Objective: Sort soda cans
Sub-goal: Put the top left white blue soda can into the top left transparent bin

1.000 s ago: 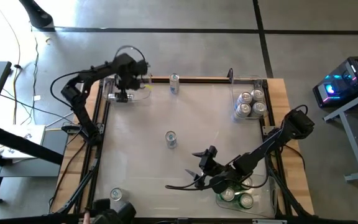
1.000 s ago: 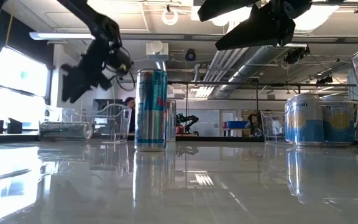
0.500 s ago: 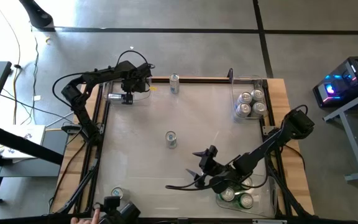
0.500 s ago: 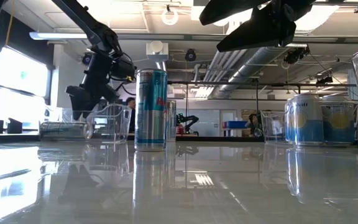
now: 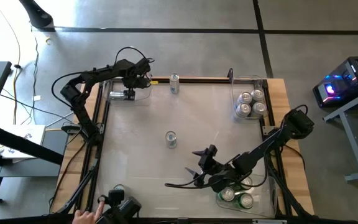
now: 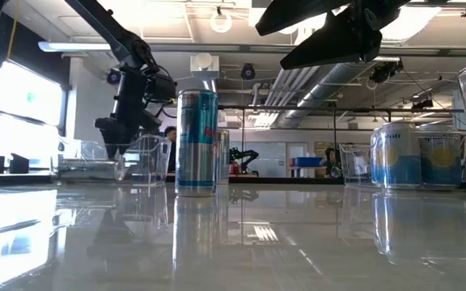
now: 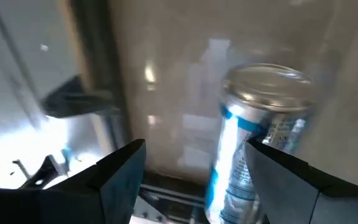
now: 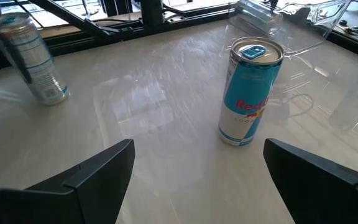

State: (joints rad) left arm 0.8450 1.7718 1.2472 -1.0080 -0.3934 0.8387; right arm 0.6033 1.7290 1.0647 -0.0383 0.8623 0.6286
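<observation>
Silver-blue cans fill your far-right bin, green ones the near one; three wait on the table. Left tool released over its can, right tool spread empty.

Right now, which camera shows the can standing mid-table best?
The right wrist view: the blue-and-silver can stands upright, whole, its label readable. The high view shows mainly its top; the low view shows its side; the left wrist view misses it.
</observation>
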